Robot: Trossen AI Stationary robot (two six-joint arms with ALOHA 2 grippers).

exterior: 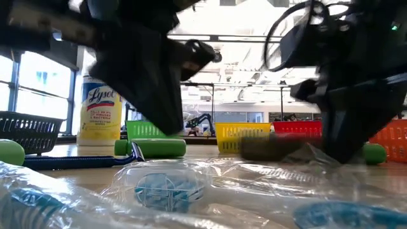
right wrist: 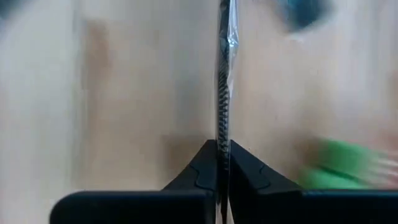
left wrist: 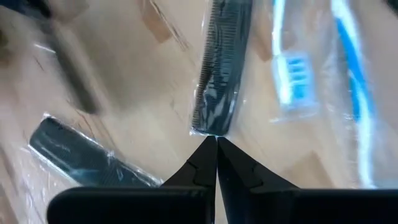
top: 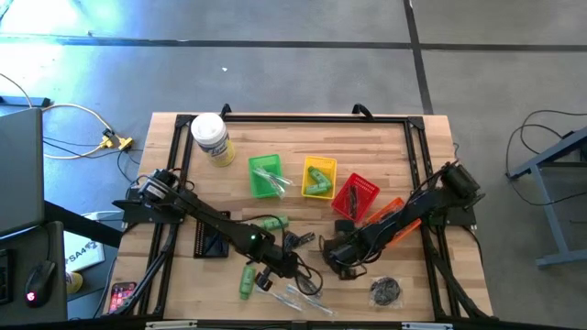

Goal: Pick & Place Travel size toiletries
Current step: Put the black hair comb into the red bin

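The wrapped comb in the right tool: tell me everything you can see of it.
The comb is black, slim and fine-toothed, sealed in a clear crinkled plastic sleeve. The right wrist view sees it edge-on, running straight out from the right tool, whose fingers are shut on its near end. It hangs over the bare wooden table; whether its far end touches the wood cannot be told. A blurred green bottle lies off to one side, apart from it.

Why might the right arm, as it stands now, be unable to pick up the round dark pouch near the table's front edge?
Probably it can't yet: the right gripper has its fingers shut on a wrapped comb. The round dark pouch lies close by with nothing over it.
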